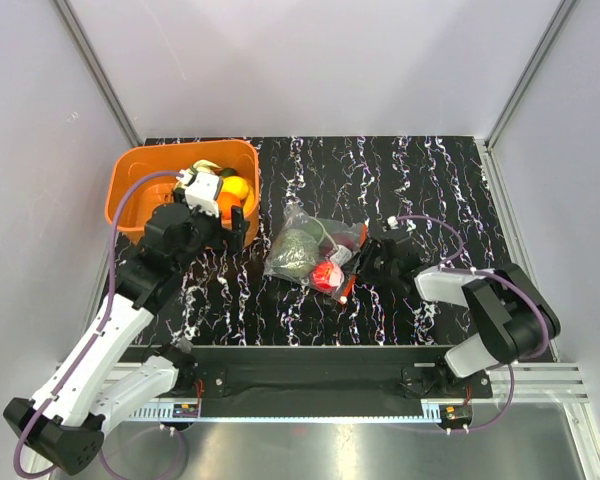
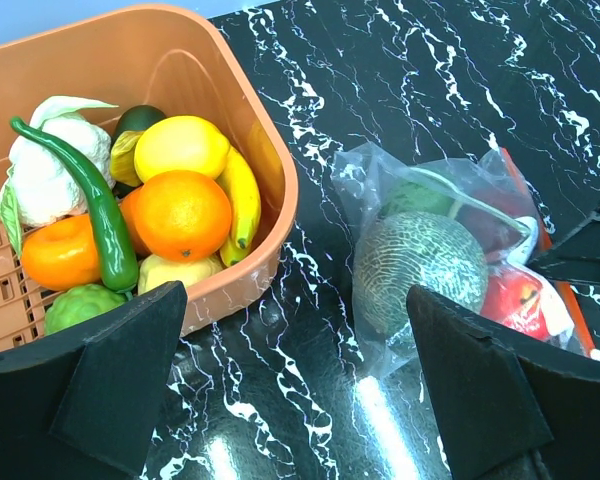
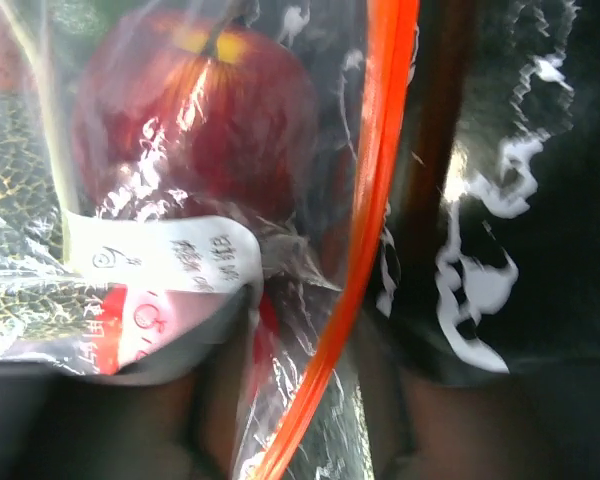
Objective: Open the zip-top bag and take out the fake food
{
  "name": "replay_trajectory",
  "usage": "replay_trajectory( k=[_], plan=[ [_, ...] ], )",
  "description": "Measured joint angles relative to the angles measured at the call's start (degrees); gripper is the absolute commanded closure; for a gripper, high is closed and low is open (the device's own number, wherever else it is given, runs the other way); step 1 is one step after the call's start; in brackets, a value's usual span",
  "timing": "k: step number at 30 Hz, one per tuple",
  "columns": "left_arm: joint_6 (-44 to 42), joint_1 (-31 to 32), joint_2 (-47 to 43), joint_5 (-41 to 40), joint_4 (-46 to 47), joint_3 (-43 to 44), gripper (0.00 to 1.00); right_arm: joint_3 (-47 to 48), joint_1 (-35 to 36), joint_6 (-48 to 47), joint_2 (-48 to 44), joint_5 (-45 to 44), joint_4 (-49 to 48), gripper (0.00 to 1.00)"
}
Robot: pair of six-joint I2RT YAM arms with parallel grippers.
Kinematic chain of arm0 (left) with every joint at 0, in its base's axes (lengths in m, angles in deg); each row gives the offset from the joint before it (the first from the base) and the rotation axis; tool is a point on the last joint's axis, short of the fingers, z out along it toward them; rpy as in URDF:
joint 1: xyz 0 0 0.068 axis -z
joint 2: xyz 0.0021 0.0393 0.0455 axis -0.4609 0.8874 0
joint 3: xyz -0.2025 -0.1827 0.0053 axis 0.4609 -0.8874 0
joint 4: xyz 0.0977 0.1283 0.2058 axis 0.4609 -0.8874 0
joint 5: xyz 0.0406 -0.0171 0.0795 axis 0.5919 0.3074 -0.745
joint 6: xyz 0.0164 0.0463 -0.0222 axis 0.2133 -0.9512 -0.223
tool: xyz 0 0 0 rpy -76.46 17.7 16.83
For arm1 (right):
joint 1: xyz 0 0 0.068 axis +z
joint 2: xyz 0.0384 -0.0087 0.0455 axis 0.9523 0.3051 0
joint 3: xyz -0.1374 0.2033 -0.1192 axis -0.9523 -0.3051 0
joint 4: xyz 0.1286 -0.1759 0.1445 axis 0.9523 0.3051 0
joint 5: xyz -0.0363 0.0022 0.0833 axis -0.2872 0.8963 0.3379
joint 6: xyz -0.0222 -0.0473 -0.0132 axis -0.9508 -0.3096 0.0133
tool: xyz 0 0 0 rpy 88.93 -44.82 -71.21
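The crinkly clear plastic zip-top bag (image 1: 313, 252) lay near the middle of the black white-veined marble-patterned table (image 1: 420, 170), its orange-red zip strip (image 3: 375, 200) on the side facing the right arm. Inside it sat the fake food: a netted dark green roundish piece (image 2: 420, 268) toward the basket side, a shiny red apple-like ball (image 1: 328, 276) near the front, and a dark maroon roundish piece (image 3: 195, 115) just behind the zip strip, with a white printed patch (image 3: 170, 255) pressed over it.

The right gripper (image 1: 365, 258) was at the bag's mouth edge, and its wrist camera showed the zip strip running down between its dark fingers (image 3: 450, 395); whether they had pinched the plastic could not be told. The left gripper (image 2: 295, 385) hovered with its jaws spread wide and nothing between them, above the bare strip of table between the bag and the orange plastic basket (image 1: 130, 195).

That basket, full of assorted plastic fruit and vegetables, stood at the table's far left corner, apart from the bag. Bare tabletop lay open behind the bag and to the far right, bounded by pale enclosure walls (image 1: 310, 60).
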Motion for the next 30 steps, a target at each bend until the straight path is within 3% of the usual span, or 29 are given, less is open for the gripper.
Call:
replay_trajectory(
  k=[2, 3, 7, 12, 17, 22, 30],
  plan=[
    [-0.22, 0.33, 0.00, 0.02, 0.02, -0.04, 0.01, -0.22, -0.02, 0.90, 2.23, 0.79, -3.41, 0.68],
    [-0.24, 0.50, 0.00, 0.04, 0.02, -0.07, 0.01, -0.35, -0.04, 1.57, 3.17, 1.57, -4.70, 0.68],
    [-1.07, 1.68, 0.00, 0.33, 0.11, -0.26, 0.01, -0.44, -0.07, 2.69, 4.35, 3.02, -6.58, 0.85],
    [-3.28, 3.91, -0.44, 2.32, 1.77, -1.46, 0.01, 2.27, -0.07, 0.17, -0.66, 2.47, 3.06, 1.00],
    [-5.88, 8.24, -1.62, 5.64, 2.84, -2.91, 0.02, 12.17, -0.07, -4.66, -8.48, 1.40, 17.94, 1.00],
    [-9.11, 15.56, -2.43, 6.49, 4.07, -2.97, 0.02, 22.77, -0.07, -6.91, -11.21, 1.64, 25.24, 1.00],
    [-15.80, 34.75, -4.46, -1.31, 8.46, -5.38, 0.01, 27.12, -0.07, -3.93, -11.63, 4.24, 29.77, 1.00]
  ],
)
